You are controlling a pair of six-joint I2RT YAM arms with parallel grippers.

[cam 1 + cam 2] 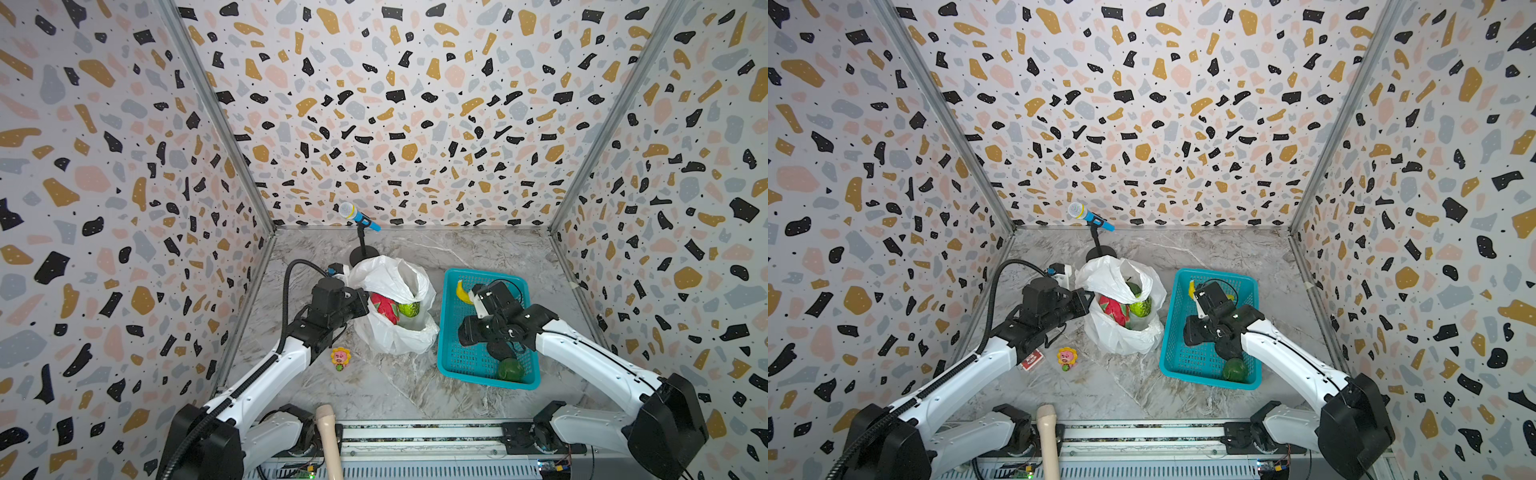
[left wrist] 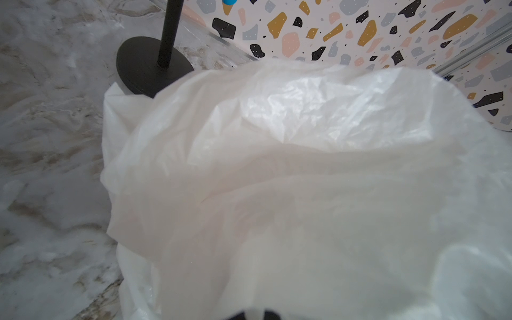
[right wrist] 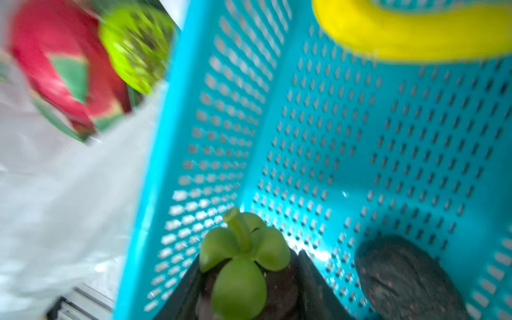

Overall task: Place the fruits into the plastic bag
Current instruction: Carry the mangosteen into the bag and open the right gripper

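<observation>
Right claw (image 3: 249, 289): pinching a dark fruit (image 3: 243, 249) with a green leaf cap, lifted above the teal basket (image 3: 210, 124).
Left claw (image 1: 360, 300): pressed together on the plastic bag (image 1: 395, 338) rim.
Bag: just beside the basket, dragon fruit (image 1: 384, 308) inside.

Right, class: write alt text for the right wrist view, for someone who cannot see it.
The right gripper clamps a dark mangosteen with a green leafy cap above a teal mesh basket. A yellow banana and a dark brown fruit lie in the basket. Beside it, blurred, a white plastic bag holds a red dragon fruit and a bumpy green fruit.
</observation>
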